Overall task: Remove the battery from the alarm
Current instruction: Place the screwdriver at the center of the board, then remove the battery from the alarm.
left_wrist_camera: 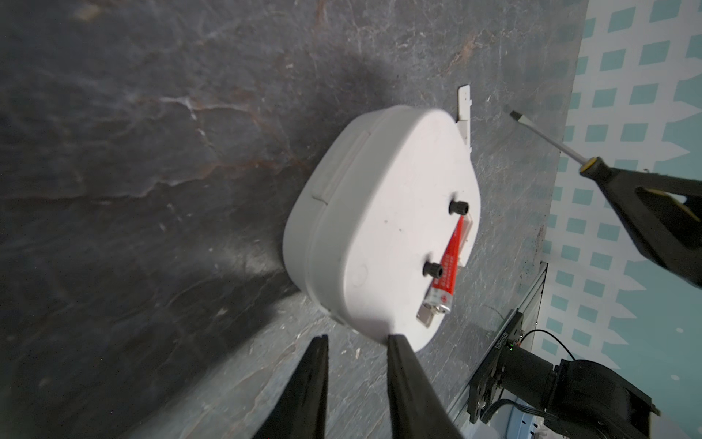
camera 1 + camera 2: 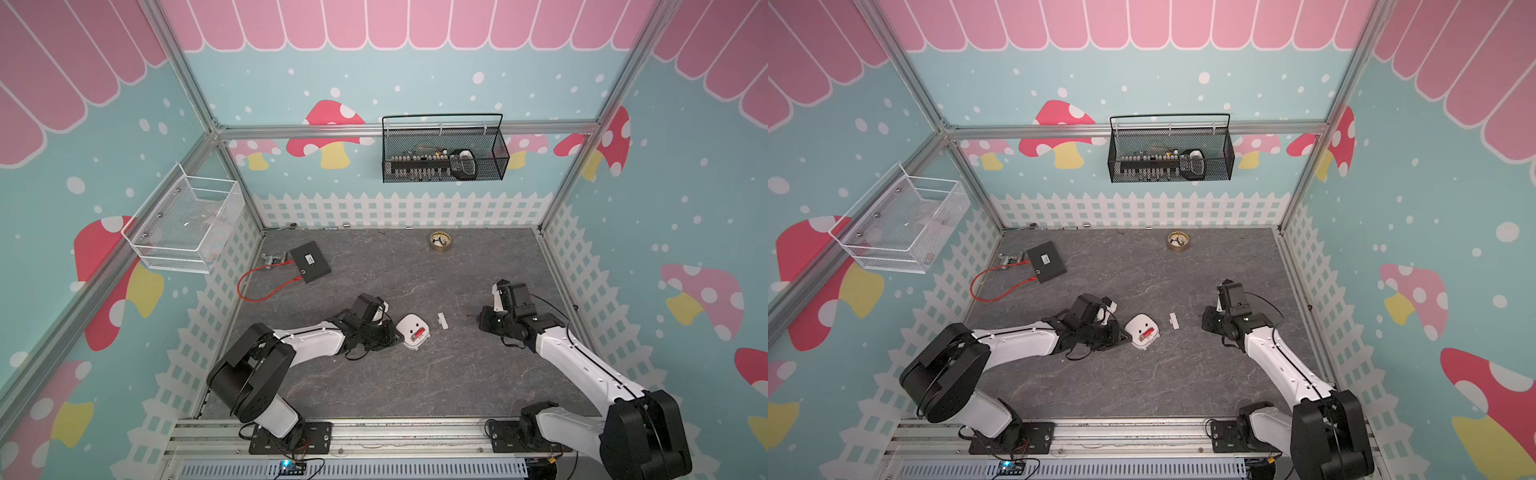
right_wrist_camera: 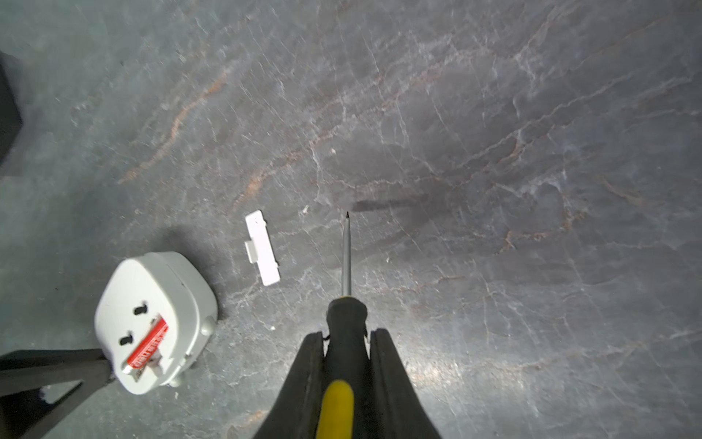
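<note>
The white alarm [image 2: 407,325] [image 2: 1139,325] lies face down mid-floor, its back recess uncovered. The red battery [image 1: 450,262] [image 3: 148,344] sits in that recess, also seen in a top view [image 2: 418,332]. My left gripper [image 1: 357,340] is open at the alarm's [image 1: 380,228] left edge; one fingertip [image 1: 393,342] touches the rim and only floor shows between the fingers. My right gripper [image 3: 347,338] is shut on the black-and-yellow screwdriver [image 3: 346,258], which points at bare floor to the right of the alarm [image 3: 163,281].
The small white cover [image 2: 442,321] [image 3: 262,247] lies between the alarm and the screwdriver tip. At the back are a brass dish [image 2: 440,241] and a black box [image 2: 310,262] with a red cable. A black mesh basket [image 2: 444,153] and a white wire basket [image 2: 187,224] hang on the walls.
</note>
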Action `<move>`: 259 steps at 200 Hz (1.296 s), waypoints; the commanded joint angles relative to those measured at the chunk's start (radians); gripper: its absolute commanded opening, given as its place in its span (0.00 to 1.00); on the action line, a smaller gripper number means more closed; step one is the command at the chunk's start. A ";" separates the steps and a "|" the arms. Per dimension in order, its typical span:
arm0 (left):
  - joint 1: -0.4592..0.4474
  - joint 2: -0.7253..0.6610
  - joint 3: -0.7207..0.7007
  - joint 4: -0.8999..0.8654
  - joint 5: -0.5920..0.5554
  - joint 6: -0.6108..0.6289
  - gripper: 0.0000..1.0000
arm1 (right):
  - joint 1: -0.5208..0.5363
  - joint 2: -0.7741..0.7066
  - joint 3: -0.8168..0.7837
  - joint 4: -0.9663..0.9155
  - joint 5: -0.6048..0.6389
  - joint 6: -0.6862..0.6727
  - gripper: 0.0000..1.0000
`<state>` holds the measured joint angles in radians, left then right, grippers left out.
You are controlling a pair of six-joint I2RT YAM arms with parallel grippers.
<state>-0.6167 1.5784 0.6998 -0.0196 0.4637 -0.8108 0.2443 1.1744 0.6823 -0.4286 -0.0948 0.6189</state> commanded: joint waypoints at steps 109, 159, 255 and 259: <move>0.005 0.010 0.038 -0.021 -0.018 0.031 0.30 | 0.084 0.199 -0.006 -0.111 0.053 -0.106 0.37; 0.007 0.012 0.041 -0.020 -0.018 0.030 0.31 | 0.084 0.177 0.042 -0.152 0.089 -0.115 0.42; 0.015 0.044 0.092 -0.038 -0.034 0.053 0.34 | 0.247 0.139 0.398 -0.326 0.036 -0.294 0.62; 0.015 0.047 0.094 -0.041 -0.032 0.054 0.34 | 0.268 0.157 0.402 -0.325 0.025 -0.307 0.62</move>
<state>-0.6102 1.6001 0.7578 -0.0395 0.4561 -0.7921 0.4046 1.2583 1.0603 -0.6842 -0.0025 0.4149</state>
